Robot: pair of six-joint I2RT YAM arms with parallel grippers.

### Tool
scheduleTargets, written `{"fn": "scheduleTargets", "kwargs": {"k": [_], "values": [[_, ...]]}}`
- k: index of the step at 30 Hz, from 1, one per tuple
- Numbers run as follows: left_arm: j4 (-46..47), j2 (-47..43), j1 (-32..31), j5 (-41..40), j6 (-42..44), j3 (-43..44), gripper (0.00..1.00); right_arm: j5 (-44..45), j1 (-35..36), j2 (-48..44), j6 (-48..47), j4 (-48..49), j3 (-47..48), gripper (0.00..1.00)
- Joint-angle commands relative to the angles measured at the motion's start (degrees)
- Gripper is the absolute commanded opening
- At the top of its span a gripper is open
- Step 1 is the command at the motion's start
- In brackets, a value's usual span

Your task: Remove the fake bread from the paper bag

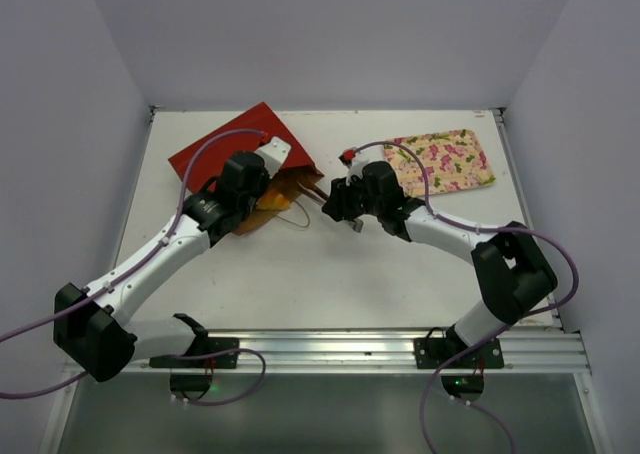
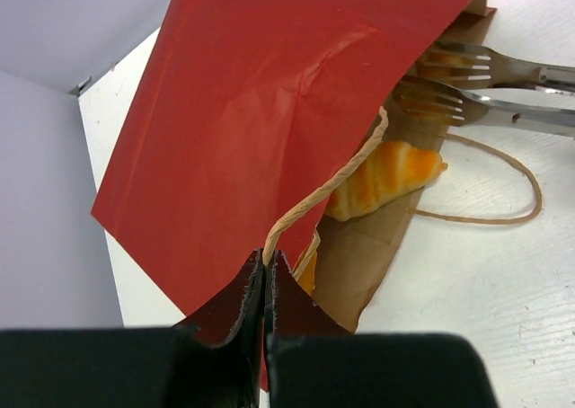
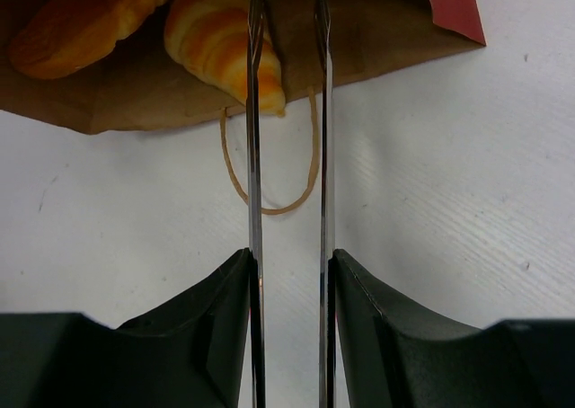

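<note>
White surface [image 1: 330, 274], red paper bag [image 1: 225, 149] upper left. Left pincer [image 2: 267, 260] pinches its handle [image 2: 332, 183]; right pincer [image 3: 289, 262] grips tongs [image 3: 322, 156] at the croissant [image 3: 220, 39].

Matt red paper bag [image 2: 269, 111]; shiny metal tongs [image 2: 512, 66]

Bread [image 2: 386, 179] lies in the paper bag [image 1: 212, 157], left of the tray [image 1: 445, 161].

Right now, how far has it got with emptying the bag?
Done: left pincer pinches the loop handle, holding open the red paper bag. In hand: right pincer holds metal tongs reaching the croissant. Left: croissant and a second bread piece lie in its mouth, neither out yet.
</note>
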Motion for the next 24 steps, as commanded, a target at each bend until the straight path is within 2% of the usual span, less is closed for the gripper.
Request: {"fn": "scheduleTargets", "kwargs": {"k": [1,10,15,19,24], "values": [[1.58,-1.72,-0.06,-2.79,-1.68,-1.35,0.0,-3.88,0.91,-0.3,-1.61,4.36,-0.17,0.44],[3.77,-2.25,-0.14,5.56,-6.51,-3.47,0.0,-9.06,2.24,1.55,-0.04,6.2,0.63,0.45],[4.57,-2.34,-0.15,6.44,-9.58,-3.11,0.0,-11.08,2.41,1.2,1.72,7.88,-0.17,0.46],[4.4,-1.99,-0.14,3.98,-12.23,-2.68,0.0,-12.58,2.41,2.42,4.7,8.76,0.45,0.45],[4.48,-4.7,-0.14,5.82,-15.04,-2.41,0.0,-13.99,2.41,2.87,6.91,8.94,1.5,0.45]]}}
